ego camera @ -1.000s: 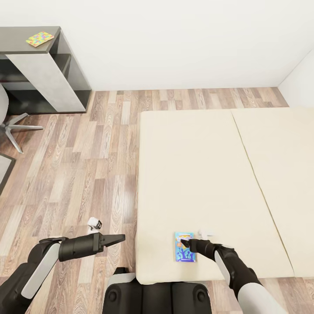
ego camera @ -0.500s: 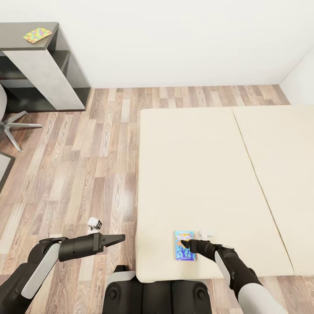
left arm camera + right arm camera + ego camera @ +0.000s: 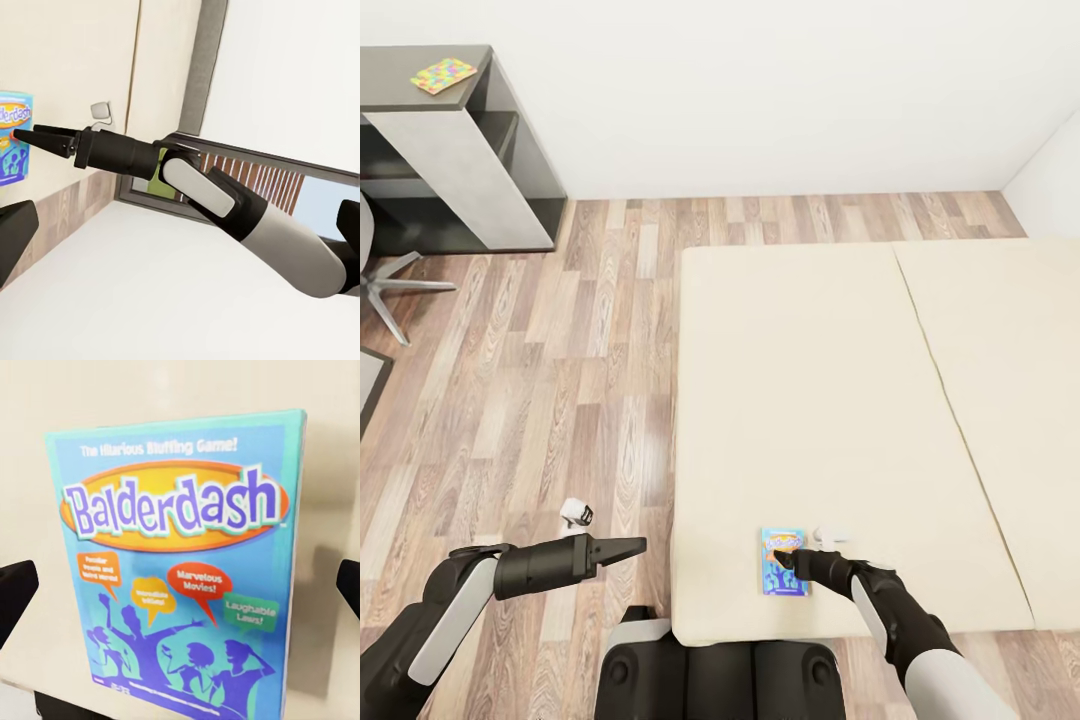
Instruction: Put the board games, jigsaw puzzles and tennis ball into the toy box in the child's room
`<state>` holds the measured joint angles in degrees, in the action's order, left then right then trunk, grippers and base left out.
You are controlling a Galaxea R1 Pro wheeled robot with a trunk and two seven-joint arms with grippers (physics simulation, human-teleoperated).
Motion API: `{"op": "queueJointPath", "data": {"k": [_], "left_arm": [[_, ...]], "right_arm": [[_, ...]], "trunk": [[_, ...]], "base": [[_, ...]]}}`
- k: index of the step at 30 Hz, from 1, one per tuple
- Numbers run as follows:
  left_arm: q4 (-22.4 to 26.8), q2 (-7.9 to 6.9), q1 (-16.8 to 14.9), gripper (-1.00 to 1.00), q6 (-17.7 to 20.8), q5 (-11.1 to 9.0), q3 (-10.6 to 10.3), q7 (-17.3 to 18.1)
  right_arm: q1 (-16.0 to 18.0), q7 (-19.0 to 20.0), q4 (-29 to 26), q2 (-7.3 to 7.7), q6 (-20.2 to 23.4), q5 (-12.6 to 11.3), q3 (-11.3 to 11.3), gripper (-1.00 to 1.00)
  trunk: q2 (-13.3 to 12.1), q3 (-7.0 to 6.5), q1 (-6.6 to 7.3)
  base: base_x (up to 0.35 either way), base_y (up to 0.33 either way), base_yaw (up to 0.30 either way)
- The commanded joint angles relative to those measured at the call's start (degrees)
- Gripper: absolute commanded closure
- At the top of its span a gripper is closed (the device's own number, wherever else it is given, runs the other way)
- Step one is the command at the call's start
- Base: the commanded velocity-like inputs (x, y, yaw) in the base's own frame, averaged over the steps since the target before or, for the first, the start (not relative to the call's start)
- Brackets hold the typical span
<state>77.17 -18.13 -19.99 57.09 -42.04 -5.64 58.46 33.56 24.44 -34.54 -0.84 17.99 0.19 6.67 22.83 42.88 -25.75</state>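
Note:
A small blue board game [image 3: 784,566], a box printed "Balderdash" [image 3: 180,555], lies flat on the beige bed [image 3: 840,400] near its front left corner. My right gripper [image 3: 787,555] hovers low over the box, open, with its fingertips [image 3: 15,592] apart on either side of it. Nothing is held. The left wrist view shows the same box [image 3: 10,136] beyond the right arm [image 3: 195,184]. My left gripper [image 3: 632,546] is open and empty over the wooden floor, left of the bed. One multicoloured jigsaw puzzle [image 3: 444,75] lies on the table [image 3: 430,130] at the far left.
A chair's metal base [image 3: 385,290] stands by the table. A small white object [image 3: 828,535] sits on the bed just right of the box, and another [image 3: 574,514] on the floor near my left arm. Wooden floor lies between bed and table.
The whole picture has shifted a little, so the camera moved. Both arms and the blue box hold the same places.

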Motion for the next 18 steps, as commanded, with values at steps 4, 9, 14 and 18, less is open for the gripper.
{"op": "queueJointPath", "data": {"k": [4,9,14,18], "left_arm": [[0.0,-0.02,0.0,-1.00,0.2,-0.1,-0.1,0.0],[0.0,-0.02,0.0,-1.00,0.2,-0.1,-0.1,0.1],[0.0,-0.05,0.0,-1.00,0.2,-0.1,0.0,0.1],[0.0,-0.06,0.0,-1.00,0.2,-0.1,0.0,0.1]], "right_arm": [[0.0,0.4,-0.1,-0.25,0.5,0.0,0.4,-1.00],[0.0,0.5,-0.2,-0.46,0.5,-0.1,0.4,-1.00],[0.0,0.4,-0.3,-0.57,0.6,-0.1,0.5,-1.00],[0.1,0.2,-0.3,-0.56,0.6,0.0,0.5,-1.00]], "trunk": [[0.1,0.39,-0.03],[0.1,0.67,-0.03],[0.1,0.75,-0.03],[0.1,0.76,-0.03]], "base": [[0.000,0.000,0.000],[0.000,0.000,0.000],[0.000,0.000,0.000],[0.000,0.000,0.000]]}}
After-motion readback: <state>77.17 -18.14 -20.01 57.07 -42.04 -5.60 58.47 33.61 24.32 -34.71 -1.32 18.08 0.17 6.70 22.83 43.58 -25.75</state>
